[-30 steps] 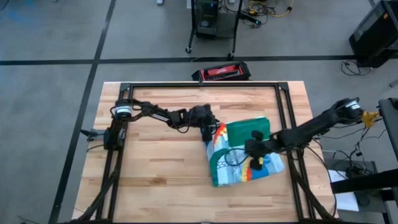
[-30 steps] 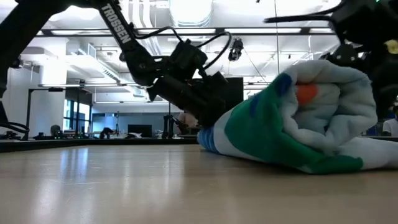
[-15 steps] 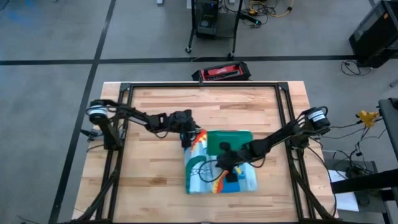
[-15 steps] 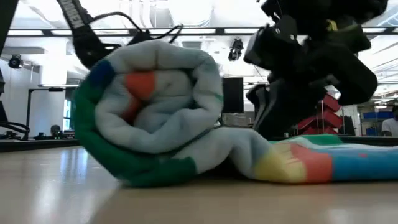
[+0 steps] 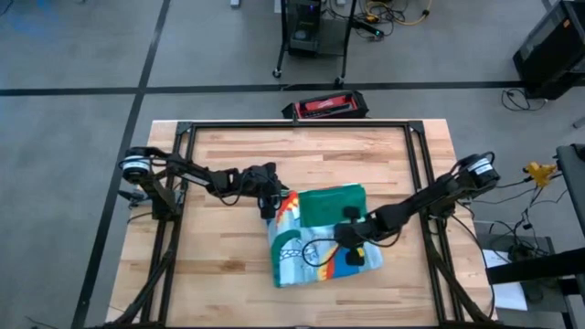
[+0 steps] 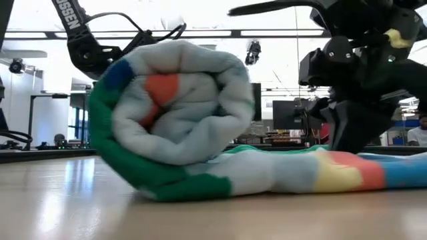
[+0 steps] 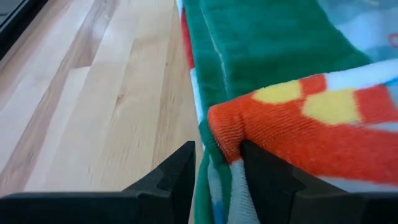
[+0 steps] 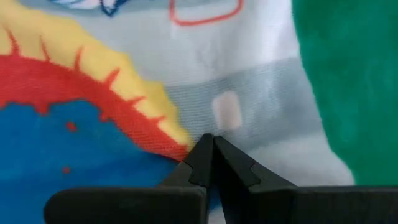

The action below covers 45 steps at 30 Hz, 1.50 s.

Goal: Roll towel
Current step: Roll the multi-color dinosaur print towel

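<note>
The towel (image 5: 320,239) lies right of the table's middle. Its left part is wound into a thick roll (image 6: 167,113) that runs from far to near. The rest lies flat toward the right (image 6: 347,170), printed face up, with a green patch (image 5: 334,203) at the far side. My left gripper (image 5: 271,199) is at the roll's far end, shut on the cloth (image 7: 217,152). My right gripper (image 5: 355,256) stands shut over the flat part (image 8: 211,140). My left gripper pinches a bunched fold of several layers (image 7: 224,134), orange print and green border, at the roll's far end between its two fingers. It comes slanting down from the table's left. The roll rests on the table. My right gripper's shut fingertips (image 8: 205,152) point steeply down onto the flat printed part (image 8: 230,112), which lies on the table; I cannot tell if they touch it.
Black frame rails (image 5: 416,174) run along the table's far side and both flanks. A red and black case (image 5: 324,107) lies just beyond the far edge. Bare wood (image 5: 210,265) stretches left of the towel and along the near edge.
My left gripper has gone toward the table's left edge, still shut on the roll's far end, and the whole towel has slid left with it. My right gripper has gone left as well, then back a little toward the right and near edges, staying shut.
</note>
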### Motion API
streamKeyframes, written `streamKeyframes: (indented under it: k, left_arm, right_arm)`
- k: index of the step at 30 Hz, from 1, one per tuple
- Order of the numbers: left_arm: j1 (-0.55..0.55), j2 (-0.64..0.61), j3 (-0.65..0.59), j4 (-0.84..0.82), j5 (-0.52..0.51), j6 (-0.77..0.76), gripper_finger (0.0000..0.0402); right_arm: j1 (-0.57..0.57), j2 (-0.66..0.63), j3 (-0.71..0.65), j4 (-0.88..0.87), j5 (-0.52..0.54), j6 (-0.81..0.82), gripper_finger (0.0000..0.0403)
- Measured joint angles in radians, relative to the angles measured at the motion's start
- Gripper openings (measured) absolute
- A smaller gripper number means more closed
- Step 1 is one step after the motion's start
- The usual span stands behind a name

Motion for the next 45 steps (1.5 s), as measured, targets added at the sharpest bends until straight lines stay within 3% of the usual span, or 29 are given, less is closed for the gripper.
streamKeyframes:
  k: [8, 12, 18, 24, 32, 35, 39, 42, 45]
  left_arm:
    - [0.0, 0.0, 0.01, 0.0, -0.008, 0.022, 0.0118]
    - [0.0, 0.0, 0.01, 0.0, -0.009, 0.022, 0.0118]
    - [0.0, 0.0, 0.005, 0.0, -0.01, 0.015, 0.0118]
    - [0.0, 0.0, 0.003, 0.001, -0.01, 0.014, 0.0118]
    - [0.0, 0.0, 0.003, 0.002, -0.011, 0.013, 0.0118]
    - [0.001, 0.0, 0.003, 0.003, -0.012, 0.013, 0.0118]
    - [0.001, 0.0, 0.003, 0.008, -0.012, 0.013, 0.0118]
    - [0.001, 0.0, 0.002, 0.016, -0.013, 0.014, 0.0118]
    - [0.0, 0.0, 0.002, 0.016, -0.028, 0.013, 0.0118]
  right_arm:
    - [0.023, -0.111, 0.004, -0.026, 0.023, -0.064, 0.0002]
    - [0.023, -0.189, 0.004, -0.147, 0.027, -0.052, 0.0002]
    - [0.077, -0.272, -0.039, -0.314, -0.059, 0.08, 0.0002]
    - [0.146, -0.271, -0.125, -0.303, -0.198, 0.276, 0.0002]
    - [0.178, -0.304, -0.139, -0.358, -0.199, 0.37, 0.0002]
    - [0.179, -0.325, -0.111, -0.357, -0.163, 0.328, 0.0002]
    - [0.17, -0.337, -0.084, -0.328, -0.009, 0.196, 0.0002]
    - [0.121, -0.329, -0.084, -0.213, 0.088, 0.064, 0.0002]
    - [0.046, -0.298, -0.086, -0.006, 0.095, -0.093, 0.0002]
